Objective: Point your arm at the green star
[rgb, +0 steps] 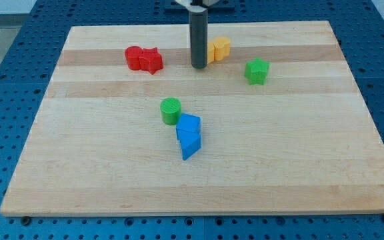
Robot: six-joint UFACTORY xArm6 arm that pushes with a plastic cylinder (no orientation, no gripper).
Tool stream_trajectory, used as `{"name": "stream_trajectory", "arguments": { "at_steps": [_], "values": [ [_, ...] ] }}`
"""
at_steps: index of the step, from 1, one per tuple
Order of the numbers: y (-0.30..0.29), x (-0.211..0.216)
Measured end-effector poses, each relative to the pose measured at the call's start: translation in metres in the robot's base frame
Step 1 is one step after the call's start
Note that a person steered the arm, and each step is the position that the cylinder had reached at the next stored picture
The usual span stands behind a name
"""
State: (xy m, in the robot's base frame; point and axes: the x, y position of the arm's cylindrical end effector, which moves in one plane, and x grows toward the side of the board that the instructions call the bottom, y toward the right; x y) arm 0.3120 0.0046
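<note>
pale wooden worktop (79, 173); tip (198, 67) beside yellow block (219, 48), short of green star (257, 71). no end effector to open, holding nothing. next: slide right.

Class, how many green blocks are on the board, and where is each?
2. The green star is at the view's right, right of my tip. The green cylinder is near the centre, touching the blue blocks.
</note>
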Motion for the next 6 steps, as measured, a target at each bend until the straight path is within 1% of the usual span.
{"name": "stream_trajectory", "arguments": {
  "at_steps": [1,2,5,6],
  "values": [
    [0.013,-0.023],
    [0.013,-0.019],
    [0.022,0.078],
    [0.065,0.101]
  ]
}}
